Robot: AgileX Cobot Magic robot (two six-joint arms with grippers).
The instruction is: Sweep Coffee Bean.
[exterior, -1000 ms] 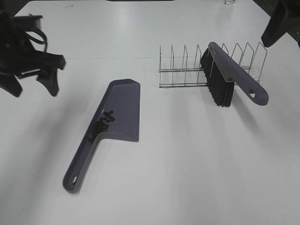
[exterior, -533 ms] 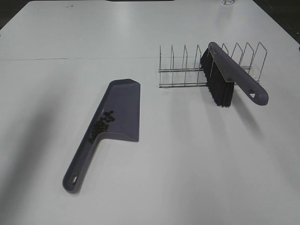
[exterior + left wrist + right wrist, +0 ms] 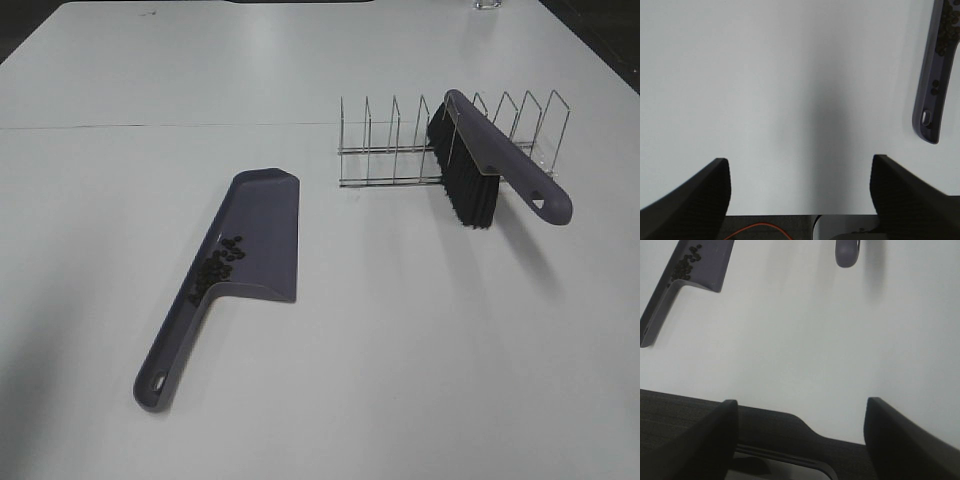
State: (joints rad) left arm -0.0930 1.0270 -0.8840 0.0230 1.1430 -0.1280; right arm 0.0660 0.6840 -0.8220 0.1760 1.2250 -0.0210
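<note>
A purple-grey dustpan (image 3: 255, 235) lies on the white table, handle toward the front left. The coffee beans (image 3: 222, 262) sit in a small dark heap inside it, near the handle; they also show in the right wrist view (image 3: 686, 262). A purple brush with black bristles (image 3: 480, 165) leans in a wire rack (image 3: 400, 150). Neither gripper shows in the high view. My left gripper (image 3: 800, 195) is open and empty above bare table, off the dustpan's handle (image 3: 932, 95). My right gripper (image 3: 800, 432) is open and empty over the table's front edge.
The wire rack stands at the back right with the brush's handle end (image 3: 847, 252) sticking out toward the front. The table's front edge (image 3: 790, 415) shows in the right wrist view, with a dark surface below it.
Both arms have pulled back out of the high view; a second ago they were at the far left and top right. The dustpan, beans and brush have not moved.
</note>
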